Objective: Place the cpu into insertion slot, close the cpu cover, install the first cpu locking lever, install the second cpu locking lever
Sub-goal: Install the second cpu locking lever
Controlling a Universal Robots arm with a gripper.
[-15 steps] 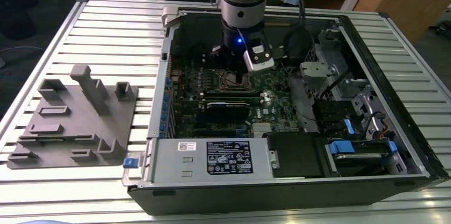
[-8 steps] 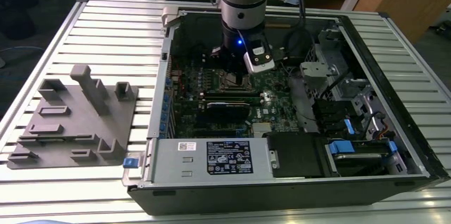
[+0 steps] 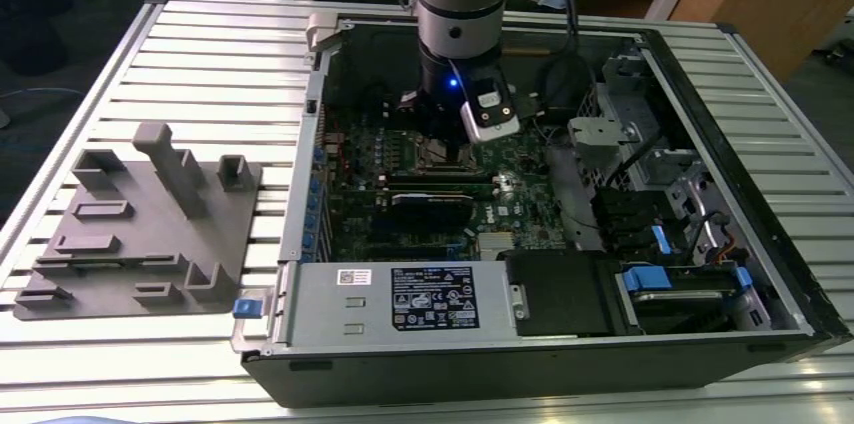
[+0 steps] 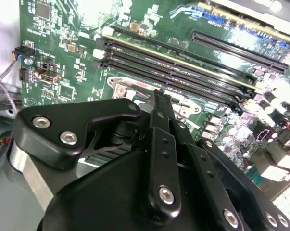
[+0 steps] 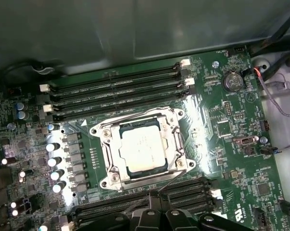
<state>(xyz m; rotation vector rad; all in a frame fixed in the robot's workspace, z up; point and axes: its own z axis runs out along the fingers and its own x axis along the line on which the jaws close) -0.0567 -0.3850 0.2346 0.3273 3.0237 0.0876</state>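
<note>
CPU seated and cover down; the locking-lever steps look to be in hand.

In the first wrist view the cpu (image 5: pixel 141 147) lies flat in the insertion slot (image 5: pixel 117 134) with the cpu cover (image 5: pixel 170 122) closed around it, and a thin lever (image 5: pixel 176 180) runs along the socket's edge; whether it is latched cannot be told. The arm stands upright inside the computer case (image 3: pixel 747 334), towards its far side, the gripper (image 3: pixel 441 149) pointing down just above the socket. Its jaws are shut, but whether they hold anything cannot be told. Hooking a lever likely calls for a fine, low approach.
</note>
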